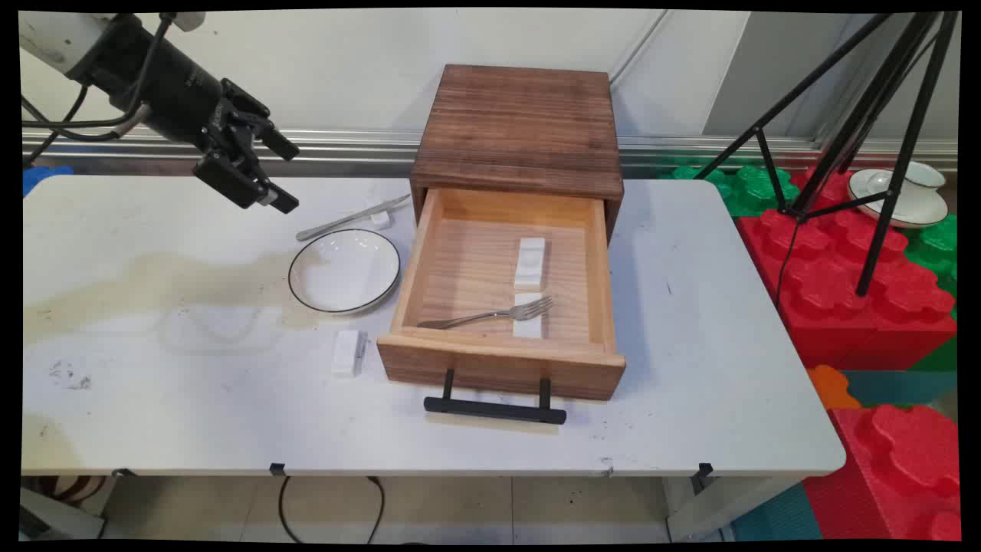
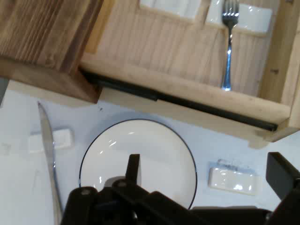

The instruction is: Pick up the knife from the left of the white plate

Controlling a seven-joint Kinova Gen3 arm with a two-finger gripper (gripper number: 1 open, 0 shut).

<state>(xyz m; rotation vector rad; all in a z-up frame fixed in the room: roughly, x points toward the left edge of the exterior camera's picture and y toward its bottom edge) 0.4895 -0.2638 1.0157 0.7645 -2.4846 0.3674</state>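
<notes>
My black gripper (image 1: 285,176) hangs open and empty above the table's back left, left of the wooden drawer box (image 1: 521,126). Below and to its right sits a white black-rimmed plate (image 1: 345,271), which is bare. A knife (image 1: 352,218) lies behind the plate with its tip on a small white rest (image 1: 379,219). The drawer (image 1: 406,268) is pulled out and holds a fork (image 1: 490,313) lying across a white rest (image 1: 529,326), with a second white rest (image 1: 530,263) behind it. In the hand view my gripper (image 2: 207,161) looks down on the plate (image 2: 140,159), the knife (image 2: 49,159) and the fork (image 2: 228,42).
A white block (image 1: 349,353) (image 2: 233,178) lies in front of the plate, beside the drawer front. The drawer's black handle (image 1: 494,410) juts toward the near edge. A brownish stain (image 1: 153,284) spreads over the left table. A black tripod (image 1: 866,115), red foam blocks (image 1: 858,291) and a cup with saucer (image 1: 904,192) stand off to the right.
</notes>
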